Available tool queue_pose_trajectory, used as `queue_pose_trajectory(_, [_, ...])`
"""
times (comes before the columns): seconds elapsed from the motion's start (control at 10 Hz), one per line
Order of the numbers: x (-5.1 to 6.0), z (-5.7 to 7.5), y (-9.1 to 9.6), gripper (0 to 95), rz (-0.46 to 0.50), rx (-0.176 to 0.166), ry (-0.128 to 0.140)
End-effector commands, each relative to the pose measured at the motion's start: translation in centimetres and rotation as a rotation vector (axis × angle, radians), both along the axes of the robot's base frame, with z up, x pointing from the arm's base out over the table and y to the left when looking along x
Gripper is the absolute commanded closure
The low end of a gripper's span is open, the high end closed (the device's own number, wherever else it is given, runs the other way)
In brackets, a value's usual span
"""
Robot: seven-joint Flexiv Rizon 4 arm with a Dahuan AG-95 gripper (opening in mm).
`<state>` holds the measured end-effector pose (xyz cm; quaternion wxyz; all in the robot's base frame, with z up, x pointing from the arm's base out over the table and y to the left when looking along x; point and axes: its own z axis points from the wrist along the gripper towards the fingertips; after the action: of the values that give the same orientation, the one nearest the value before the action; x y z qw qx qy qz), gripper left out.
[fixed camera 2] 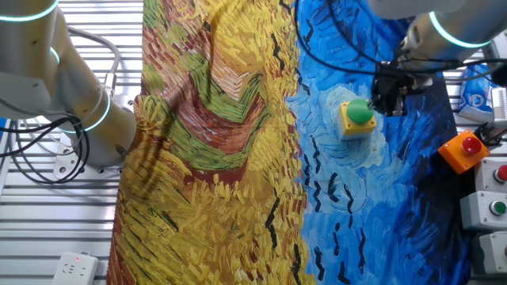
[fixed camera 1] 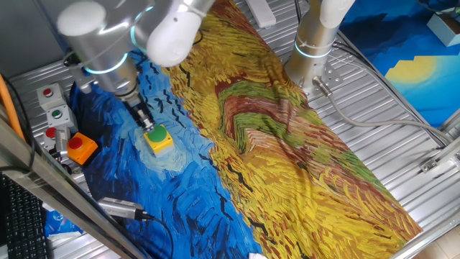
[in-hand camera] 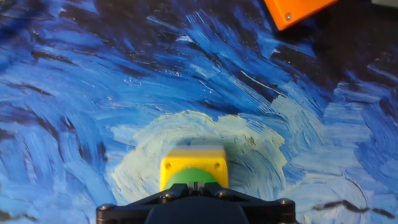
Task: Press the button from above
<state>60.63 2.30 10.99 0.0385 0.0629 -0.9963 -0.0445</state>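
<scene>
Facing almost straight down, button under claw

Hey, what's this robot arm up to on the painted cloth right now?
The arm's gripper is right above the round green dome button in its yellow square box, which sits on the blue part of the painted cloth. From the fixed views the tip looks on or just over the dome. The orange box with a red button sits untouched nearby.

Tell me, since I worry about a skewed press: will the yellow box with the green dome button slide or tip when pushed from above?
The yellow square box with the green dome button looks squat and flat-based, so tipping seems unlikely. It sits loose on the painted cloth, with no visible fastening, so an off-centre push might shift it. The tool appears right over the dome, which favours a straight press.
</scene>
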Motion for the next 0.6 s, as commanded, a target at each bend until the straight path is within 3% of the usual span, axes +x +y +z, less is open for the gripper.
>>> queue_pose_trajectory(0.1, [-0.62,-0.37,-0.14,95.0,0.008,-0.001,-0.001])
queue_pose_trajectory(0.6, [-0.76,-0.44,0.07,95.0,0.004,-0.002,-0.004])
